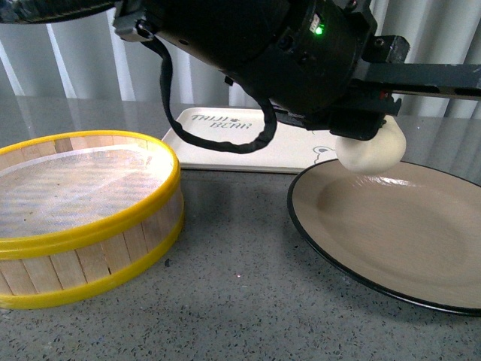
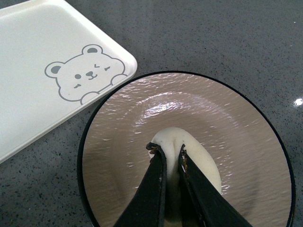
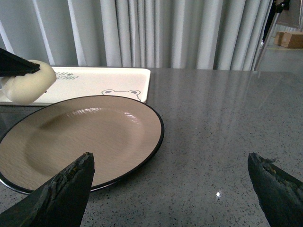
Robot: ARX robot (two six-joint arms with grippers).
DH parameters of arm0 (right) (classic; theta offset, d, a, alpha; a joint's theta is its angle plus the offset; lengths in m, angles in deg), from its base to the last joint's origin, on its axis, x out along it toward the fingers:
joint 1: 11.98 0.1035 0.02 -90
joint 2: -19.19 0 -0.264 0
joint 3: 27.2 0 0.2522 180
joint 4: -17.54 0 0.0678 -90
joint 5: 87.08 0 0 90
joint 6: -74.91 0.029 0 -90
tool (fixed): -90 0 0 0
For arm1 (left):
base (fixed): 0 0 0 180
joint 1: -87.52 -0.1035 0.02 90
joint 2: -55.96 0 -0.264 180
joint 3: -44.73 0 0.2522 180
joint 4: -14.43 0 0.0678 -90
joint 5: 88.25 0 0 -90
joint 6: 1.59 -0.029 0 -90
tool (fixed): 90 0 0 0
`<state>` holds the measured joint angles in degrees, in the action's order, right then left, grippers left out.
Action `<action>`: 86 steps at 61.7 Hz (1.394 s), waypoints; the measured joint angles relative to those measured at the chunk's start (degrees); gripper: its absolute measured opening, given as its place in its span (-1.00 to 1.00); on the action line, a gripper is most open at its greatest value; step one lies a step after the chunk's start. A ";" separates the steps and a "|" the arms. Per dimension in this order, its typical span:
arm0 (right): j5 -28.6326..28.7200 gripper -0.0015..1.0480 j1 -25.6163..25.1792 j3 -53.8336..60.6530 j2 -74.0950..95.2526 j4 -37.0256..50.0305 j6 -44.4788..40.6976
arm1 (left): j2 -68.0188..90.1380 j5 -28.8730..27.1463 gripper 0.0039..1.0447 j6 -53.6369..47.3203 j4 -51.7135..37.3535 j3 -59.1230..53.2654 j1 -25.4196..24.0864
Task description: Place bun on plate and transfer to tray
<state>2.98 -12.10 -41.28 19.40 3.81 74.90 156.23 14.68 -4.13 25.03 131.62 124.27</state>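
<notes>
1. Front view: the left gripper point(image 1: 362, 129) is closed around the bun point(image 1: 376, 150) and holds it in the air, over the far left edge of the plate point(image 1: 391, 226). The plate lies on the right side of the grey table point(image 1: 240, 308). The tray point(image 1: 225, 147) lies just behind it, and the yellow-rimmed steamer basket point(image 1: 83, 218) stands on the left, well apart from the plate.
2. Left wrist view: the two black fingers point(image 2: 156, 179) press the bun from both sides, with only a narrow gap between them. The tan inside of the plate is under the bun. One corner of the tray, with the bear face point(image 2: 85, 73), is just beside the plate's rim.
3. Right wrist view: the right gripper point(image 3: 170, 189) is wide open and holds nothing, on the near right side of the plate. The bun hangs above the plate and seems not to touch it.
</notes>
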 joint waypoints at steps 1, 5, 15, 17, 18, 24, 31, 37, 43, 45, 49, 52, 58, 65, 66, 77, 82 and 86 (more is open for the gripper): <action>0.00 0.84 0.02 0.00 0.00 0.00 0.00 | 0.17 -0.07 -0.92 0.00 0.00 0.11 0.11; 0.00 0.84 0.00 0.00 0.00 0.00 0.02 | 1.09 -0.11 -0.92 -0.02 0.13 0.79 0.87; 0.00 0.84 0.00 0.00 0.00 0.00 0.00 | 3.76 -0.42 -0.92 -0.37 0.94 2.91 3.13; 0.00 0.84 0.02 0.00 0.00 0.00 0.02 | 4.31 -0.59 -0.92 -0.46 1.09 3.32 3.54; 0.00 0.84 0.00 0.00 0.00 0.00 0.00 | 4.68 -0.79 -0.92 -0.57 1.31 3.65 3.80; 0.00 0.84 0.02 0.00 0.00 0.00 0.00 | 6.27 -1.29 -0.92 -1.07 1.79 5.05 4.92; 0.00 0.84 0.02 0.00 0.00 0.00 0.00 | 7.72 -2.23 -0.92 -1.92 2.27 6.54 5.70; 0.00 0.84 0.02 0.00 0.00 0.00 0.00 | 9.05 -2.93 -0.92 -2.54 2.67 7.96 6.34; 0.00 0.84 0.00 0.00 0.00 0.00 0.00 | 10.40 -4.13 -0.92 -3.39 2.95 9.18 6.73; 0.00 0.84 0.00 0.00 0.00 0.00 0.00 | 10.78 -4.26 -0.92 -3.54 3.08 9.55 6.80; 0.00 0.84 0.02 0.00 0.00 0.00 0.00 | 11.89 -5.07 -0.92 -4.22 3.34 10.49 7.04; 0.00 0.84 0.00 0.00 0.00 0.00 0.00 | 12.83 -5.42 -0.92 -4.66 3.76 11.21 7.21; 0.00 0.84 0.00 0.00 0.00 0.00 0.00 | 14.34 -6.14 -0.92 -5.62 4.37 12.13 7.52; 0.00 0.84 0.02 0.00 0.00 0.00 0.00 | 16.13 -7.61 -0.92 -6.56 5.73 13.49 7.63; 0.02 0.84 0.00 0.00 0.00 0.00 0.00 | 16.41 -7.89 -0.92 -6.95 5.86 13.66 7.63; 0.00 0.84 0.00 0.00 0.00 0.00 0.00 | 17.77 -9.07 -0.92 -8.37 6.60 15.28 7.56; 0.00 0.84 0.02 0.00 0.00 0.00 0.00 | 17.97 -9.75 -0.92 -9.29 6.71 15.82 7.43; 0.00 0.84 0.02 0.00 0.00 0.00 0.00 | 18.01 -9.55 -0.92 -9.92 7.28 16.26 7.08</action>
<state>2.98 -12.08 -41.28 19.40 3.81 74.90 174.24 5.13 -14.06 32.31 147.88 131.35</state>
